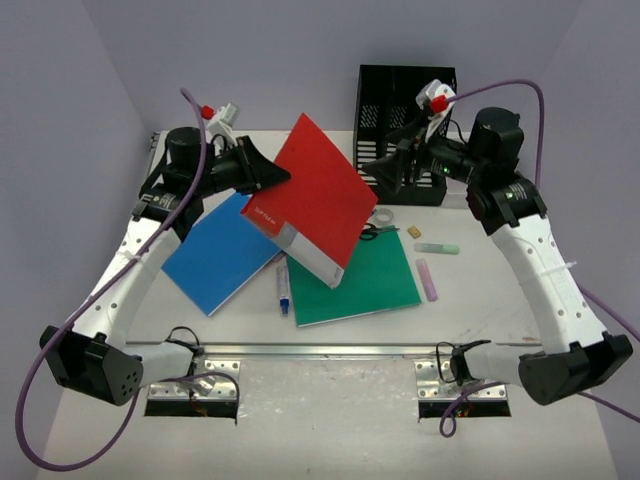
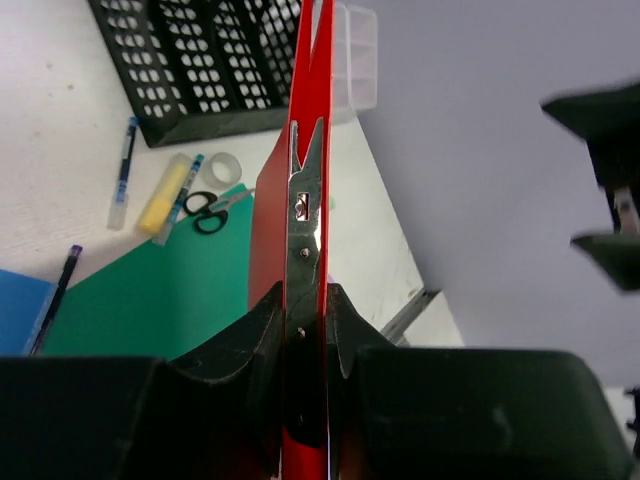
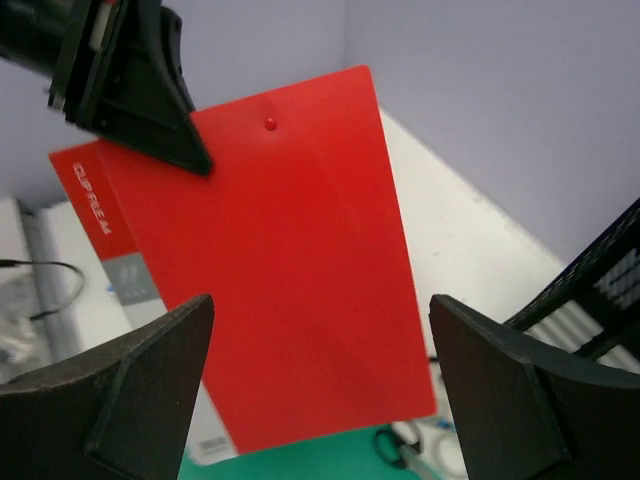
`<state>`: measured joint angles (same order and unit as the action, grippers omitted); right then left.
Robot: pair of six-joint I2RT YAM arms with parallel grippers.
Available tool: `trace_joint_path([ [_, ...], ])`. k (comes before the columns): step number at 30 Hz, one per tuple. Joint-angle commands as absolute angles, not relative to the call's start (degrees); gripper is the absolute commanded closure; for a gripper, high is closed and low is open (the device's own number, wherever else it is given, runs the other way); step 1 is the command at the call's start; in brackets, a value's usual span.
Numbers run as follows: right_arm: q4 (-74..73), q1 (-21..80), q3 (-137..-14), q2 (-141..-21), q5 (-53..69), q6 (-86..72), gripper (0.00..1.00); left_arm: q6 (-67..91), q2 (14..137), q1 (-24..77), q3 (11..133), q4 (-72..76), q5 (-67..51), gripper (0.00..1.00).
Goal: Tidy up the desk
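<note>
The clip file [image 1: 320, 195] is held off the tabletop [image 1: 480, 290], tilted, its edge in the left gripper [image 1: 270, 172] and its far side reaching toward the right gripper [image 1: 385, 170], which stands just beside it without touching. Below the left gripper lies the left folder [image 1: 215, 255]. The middle folder [image 1: 375, 285] lies under the file, between the grippers, with a pen [image 1: 283, 285] between the two folders. Scissors [image 1: 378, 231] and a tape roll [image 1: 380, 215] lie below the right gripper, and the mesh file holder [image 1: 405, 95] stands behind it.
</note>
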<state>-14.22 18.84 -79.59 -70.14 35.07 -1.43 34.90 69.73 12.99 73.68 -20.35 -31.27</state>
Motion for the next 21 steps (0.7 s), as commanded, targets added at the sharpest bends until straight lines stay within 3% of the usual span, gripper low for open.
trace_joint_path([
  [1,-11.13,31.91,-76.78,-66.91,18.47,19.16,0.09,46.90,69.25,10.51,82.30,-21.88,-25.81,1.00],
  [5,-9.71,40.34,-75.78,-67.03,13.21,23.80,0.03,51.09,69.96,8.05,86.12,-26.43,-20.10,1.00],
  [12,-4.97,59.09,-76.75,-74.73,-4.88,34.01,0.07,57.73,71.36,6.77,87.82,-29.70,-15.35,1.00],
  [21,3.32,66.82,-83.06,-86.52,-17.65,41.75,0.02,64.12,71.98,6.77,87.91,-30.85,-13.84,1.00],
])
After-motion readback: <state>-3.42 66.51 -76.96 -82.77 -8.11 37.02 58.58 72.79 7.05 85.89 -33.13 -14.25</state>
